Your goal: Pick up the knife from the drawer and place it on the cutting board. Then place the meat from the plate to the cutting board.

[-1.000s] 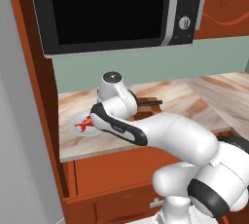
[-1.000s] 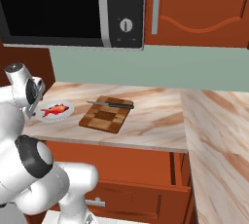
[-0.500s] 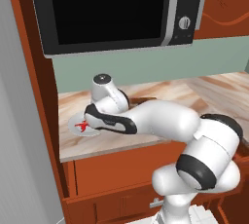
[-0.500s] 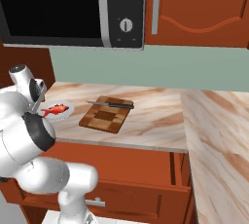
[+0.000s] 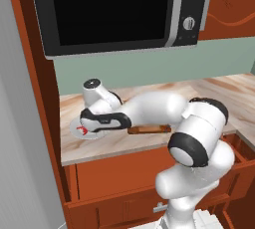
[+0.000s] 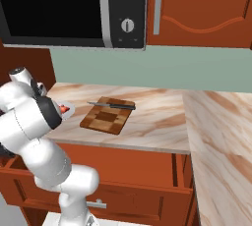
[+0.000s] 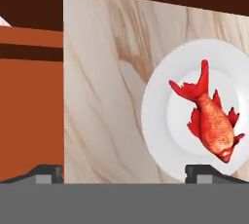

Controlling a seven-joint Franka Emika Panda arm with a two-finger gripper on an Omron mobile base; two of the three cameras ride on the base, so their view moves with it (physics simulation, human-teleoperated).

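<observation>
Hand view: the gripper stands wide, holding nothing, its fingertips well above the marble counter. At 2 o'clock from it the meat lies on the plate. Right base view: the knife rests across the cutting board's far edge, at 3 o'clock from the plate; the drawer hangs open below.
</observation>
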